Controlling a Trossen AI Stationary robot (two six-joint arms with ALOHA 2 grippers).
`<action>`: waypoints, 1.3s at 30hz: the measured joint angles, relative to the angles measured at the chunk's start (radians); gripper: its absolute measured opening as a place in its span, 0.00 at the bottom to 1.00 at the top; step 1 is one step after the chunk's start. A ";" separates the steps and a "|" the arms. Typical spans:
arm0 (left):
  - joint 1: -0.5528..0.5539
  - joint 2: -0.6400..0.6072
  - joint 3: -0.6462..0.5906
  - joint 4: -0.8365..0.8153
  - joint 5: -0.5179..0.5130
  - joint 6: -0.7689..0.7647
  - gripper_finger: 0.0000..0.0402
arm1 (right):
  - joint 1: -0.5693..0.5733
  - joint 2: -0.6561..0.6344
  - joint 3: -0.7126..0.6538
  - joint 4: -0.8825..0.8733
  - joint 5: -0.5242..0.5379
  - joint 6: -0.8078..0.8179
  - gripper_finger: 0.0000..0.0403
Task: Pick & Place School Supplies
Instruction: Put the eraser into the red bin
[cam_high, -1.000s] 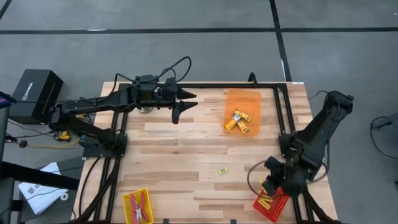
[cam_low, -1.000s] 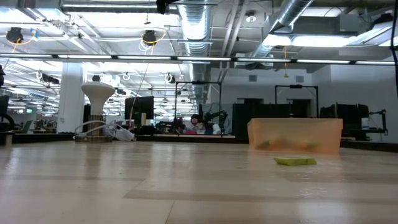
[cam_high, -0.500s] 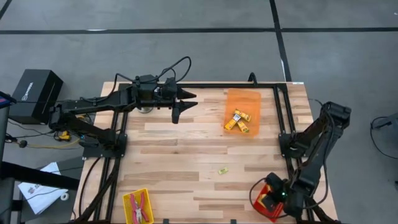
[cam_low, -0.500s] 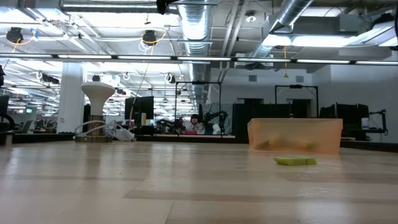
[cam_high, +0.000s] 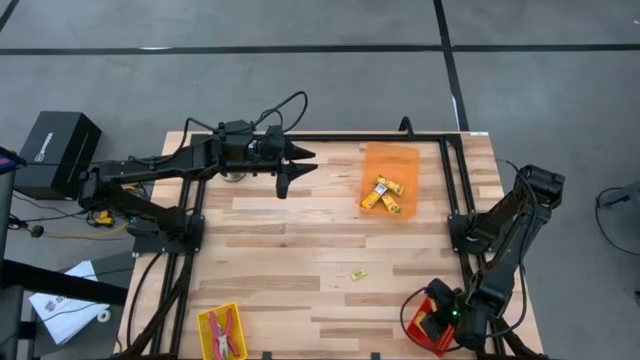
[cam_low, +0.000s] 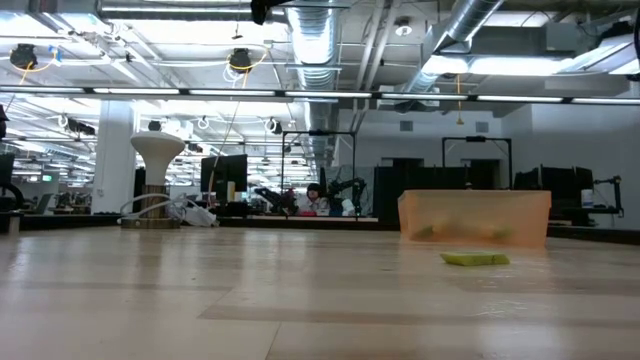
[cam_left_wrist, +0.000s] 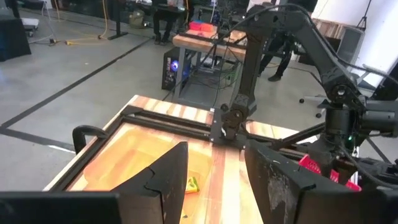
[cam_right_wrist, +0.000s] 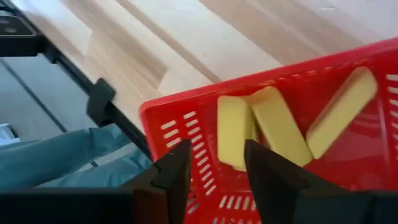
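Fingers of right gripper (cam_right_wrist: 214, 165) parted, empty, low over red tray (cam_right_wrist: 180, 118) holding 3 yellow blocks (cam_right_wrist: 277, 127). Left gripper (cam_high: 283, 170) parted, empty, waiting beside orange tray (cam_high: 390, 157). 1 stray block (cam_high: 357, 274) alone mid-worktop (cam_high: 290, 260), likely next.

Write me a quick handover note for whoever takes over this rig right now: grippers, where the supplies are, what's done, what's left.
Right gripper: fingers open, empty, over the red tray at the table's near right corner.
Left gripper: fingers open, empty, hovering at the far side of the table.
Done: three yellow blocks lie in the red tray; labelled yellow blocks in the orange tray; red-handled tools in the yellow tray.
Left: one small yellow piece on the bare table.
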 joint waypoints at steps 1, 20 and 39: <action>0.000 0.000 0.000 -0.008 0.000 0.000 0.38 | 0.000 -0.002 0.000 0.006 0.006 -0.004 0.35; -0.083 0.051 -0.148 -0.008 0.135 -0.067 0.09 | -0.211 -0.287 0.001 0.125 0.423 -0.555 0.15; -0.248 0.495 -0.204 0.452 0.223 -0.232 0.00 | -0.487 -0.467 0.001 0.524 0.472 -1.271 0.00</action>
